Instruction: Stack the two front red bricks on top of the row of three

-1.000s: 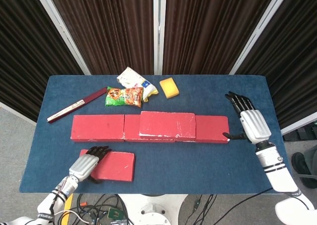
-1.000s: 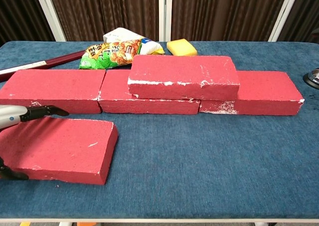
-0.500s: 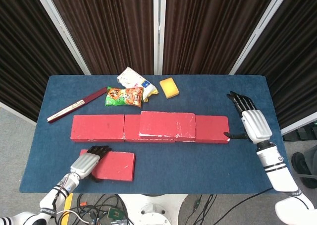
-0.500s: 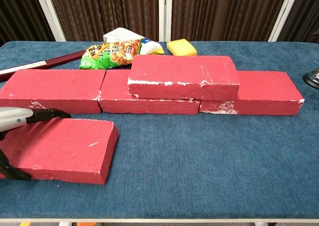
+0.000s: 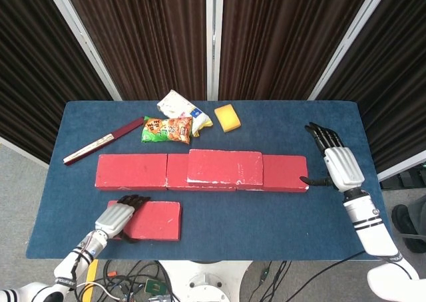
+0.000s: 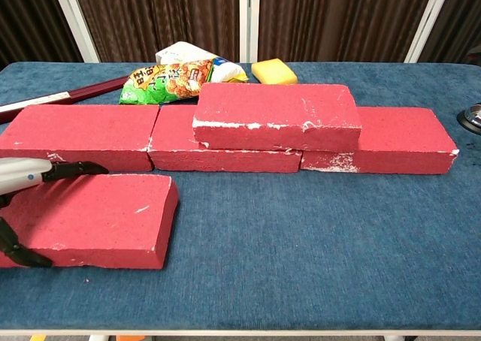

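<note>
A row of three red bricks lies across the table: left brick (image 5: 132, 171), middle brick (image 6: 180, 149), right brick (image 5: 286, 172). A fourth red brick (image 5: 225, 167) lies on top, over the middle and right ones. The front red brick (image 5: 153, 220) sits near the table's front left. My left hand (image 5: 118, 215) grips its left end, fingers (image 6: 71, 168) at the far side and thumb at the near side. In the chest view the brick (image 6: 98, 217) looks raised a little off the cloth. My right hand (image 5: 336, 162) is spread open just right of the row, its thumb by the right brick's end.
Behind the row lie a green and orange snack bag (image 5: 168, 130), a white packet (image 5: 178, 106), a yellow sponge (image 5: 227, 117) and a long dark red box (image 5: 103, 141). The blue table (image 5: 266, 222) ends close in front of the held brick.
The front brick has shifted and risen slightly in my left hand's grip, showing a taller front face in the chest view. My right hand has barely moved.
</note>
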